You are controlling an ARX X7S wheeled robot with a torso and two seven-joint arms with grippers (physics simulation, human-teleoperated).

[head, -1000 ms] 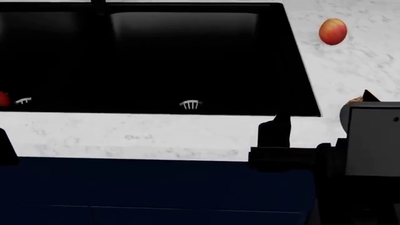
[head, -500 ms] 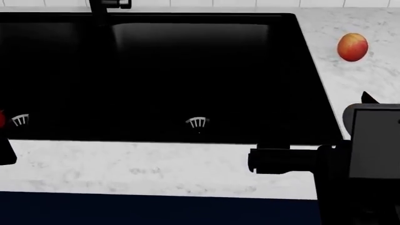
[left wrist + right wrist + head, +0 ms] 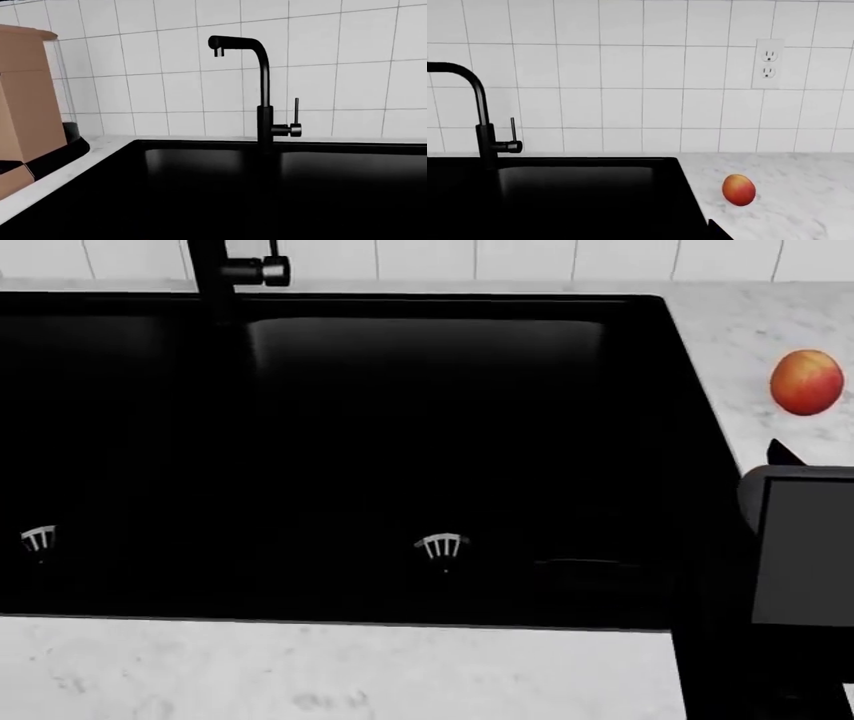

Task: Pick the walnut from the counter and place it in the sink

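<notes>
The walnut is hidden in every view. The black double-basin sink (image 3: 694, 440) fills the head view, with silver drain strainers (image 3: 442, 545) in its basins. The white marble counter (image 3: 334, 670) runs along its front and right side. Of my right gripper I see only one black fingertip (image 3: 779, 452) sticking up over the grey arm block (image 3: 801, 545), by the sink's right rim; the same fingertip (image 3: 718, 229) shows in the right wrist view. Its jaws are lost against the black. My left gripper shows in no view. The sink also shows in the left wrist view (image 3: 200, 200).
A smooth red-orange fruit (image 3: 806, 382) lies on the counter right of the sink, also in the right wrist view (image 3: 738, 189). The black faucet (image 3: 214, 270) stands behind the divider. A brown box (image 3: 23, 110) stands left of the sink. A wall outlet (image 3: 768, 62) sits on the tiles.
The head view has shifted: sink and red-orange fruit slid down and right, and the navy cabinet front left the picture. The walnut, beside the right arm one second ago, is now hidden.
</notes>
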